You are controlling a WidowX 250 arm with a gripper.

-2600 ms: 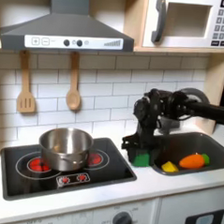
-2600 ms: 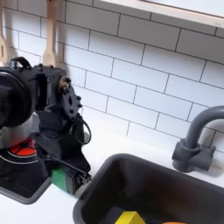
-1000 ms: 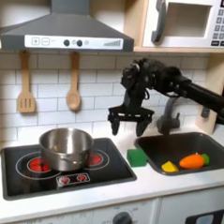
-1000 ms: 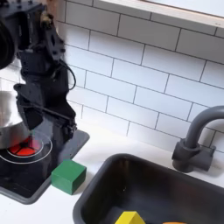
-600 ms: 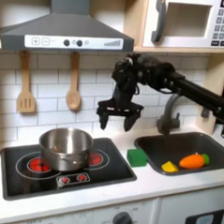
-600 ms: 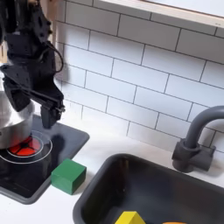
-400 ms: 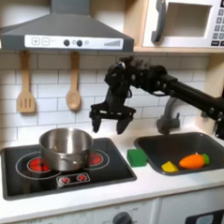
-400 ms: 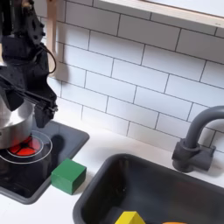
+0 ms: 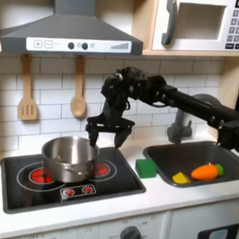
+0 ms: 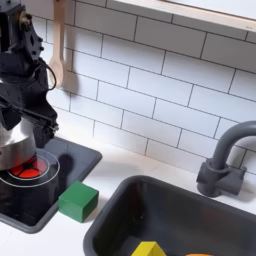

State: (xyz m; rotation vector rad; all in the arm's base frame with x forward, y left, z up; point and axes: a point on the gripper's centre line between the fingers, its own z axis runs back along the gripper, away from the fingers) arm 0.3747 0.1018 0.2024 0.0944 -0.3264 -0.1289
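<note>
My gripper (image 9: 106,135) hangs open and empty above the stovetop (image 9: 108,183), just right of the silver pot (image 9: 69,157) in the first exterior view. In the second exterior view the gripper (image 10: 27,124) hovers at the left edge beside the pot (image 10: 14,146). A green block (image 9: 148,167) lies on the counter between stove and sink; it is the green block (image 10: 77,200) at the stove's corner in the second exterior view, apart from the gripper.
The dark sink (image 9: 227,158) holds a yellow piece (image 9: 179,177) and an orange carrot (image 9: 205,171). A grey faucet (image 10: 222,160) stands behind it. Wooden utensils (image 9: 79,92) hang on the tiled wall. A range hood (image 9: 67,32) and a microwave (image 9: 203,22) sit overhead.
The gripper let go of the green block by the sink, rose, and swung left in the first exterior view toward the pot. The block stays on the counter.
</note>
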